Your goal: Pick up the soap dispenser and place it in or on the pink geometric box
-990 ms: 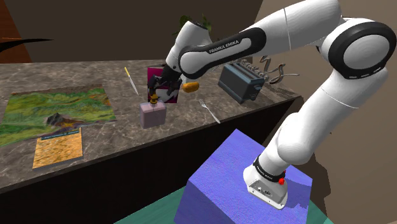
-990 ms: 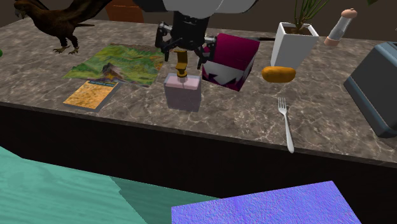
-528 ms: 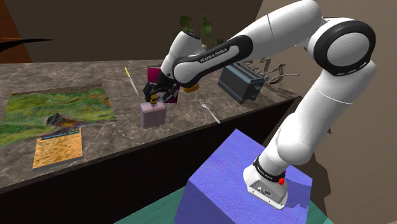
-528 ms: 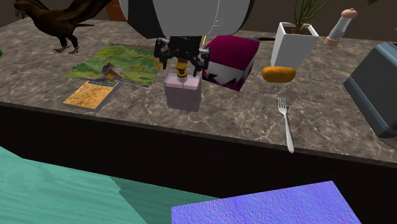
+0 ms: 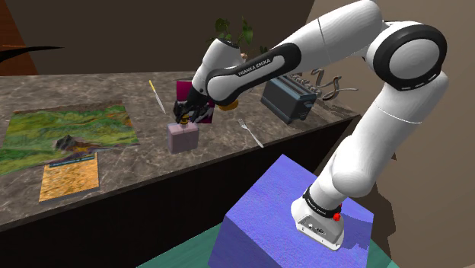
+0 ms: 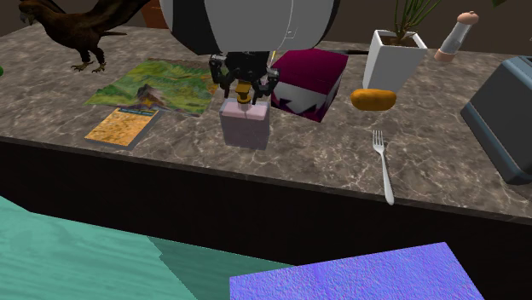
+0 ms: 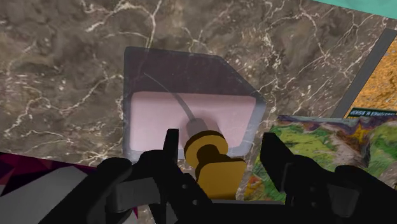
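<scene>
On the counter, soap dispenser (image 6: 245, 125): you have it standing upright on the dark marble counter (image 6: 324, 166), a pale pink square bottle with a gold pump (image 7: 213, 167) on top.
Gripper (image 6: 244, 92): yours hangs straight above the bottle, pointing down, with its black fingers (image 7: 170, 145) on either side of the pump head.
Jaws: apart. One finger sits close against the pump and the other leaves a visible gap, so nothing is clasped.
Pink geometric box (image 6: 309, 81): magenta with white shapes, sitting flat, turned at an angle. It is just beside the bottle, on the second exterior view's right and a little farther back.
Map mat (image 6: 158, 85): lies flat, to that view's left of the bottle.
Orange booklet (image 6: 124, 126): lies flat at the mat's near edge.
Fork (image 6: 383, 162): near the counter's front edge, well to that view's right.
Bread roll (image 6: 373, 100): right of the box, in front of a white planter (image 6: 394, 49).
Toaster (image 6: 507, 119): at the far right of that view.
Bird figure (image 6: 77, 25): at the far left corner.
Stand (image 5: 282, 213): a violet box at the shoulder view's lower right.
</scene>
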